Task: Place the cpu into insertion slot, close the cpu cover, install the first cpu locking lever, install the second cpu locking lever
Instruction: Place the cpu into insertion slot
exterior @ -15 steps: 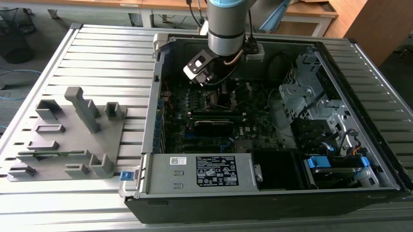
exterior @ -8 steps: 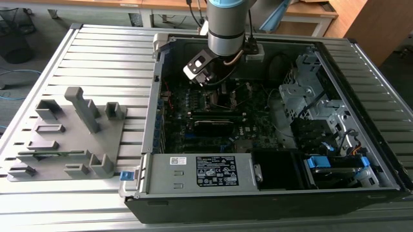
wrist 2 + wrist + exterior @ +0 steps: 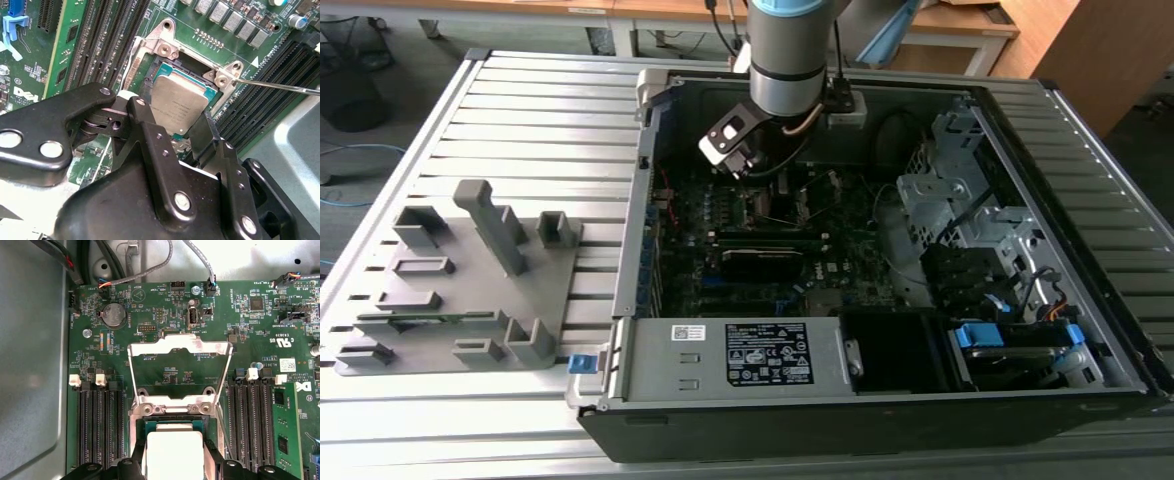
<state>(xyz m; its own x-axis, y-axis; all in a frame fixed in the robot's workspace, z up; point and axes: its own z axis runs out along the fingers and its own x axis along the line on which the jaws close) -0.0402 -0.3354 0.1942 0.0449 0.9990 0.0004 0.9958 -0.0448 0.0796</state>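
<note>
- Two fingers (image 3: 150, 142) of my pincer (image 3: 170, 114) stand one on each side of the cpu (image 3: 180, 97), pressed against its edges as far as I can judge
- That cpu lies flat over the insertion slot (image 3: 172, 61), metal top up; I cannot tell whether it is fully seated
- Beyond the slot the cpu cover (image 3: 180, 344) is swung open, and one locking lever (image 3: 280, 86) juts out free, so neither blocks me
- In the exterior view I hang at about eleven o'clock from the middle of the computer case (image 3: 624, 300), which rests on the bench (image 3: 520, 100); a grey fixture (image 3: 454, 290) lies at nine o'clock from it
- Doing this well, I judge, means keeping the chip level, its edges square to the slot's rim, with no sideways push, and letting go only once it rests evenly all round
</note>
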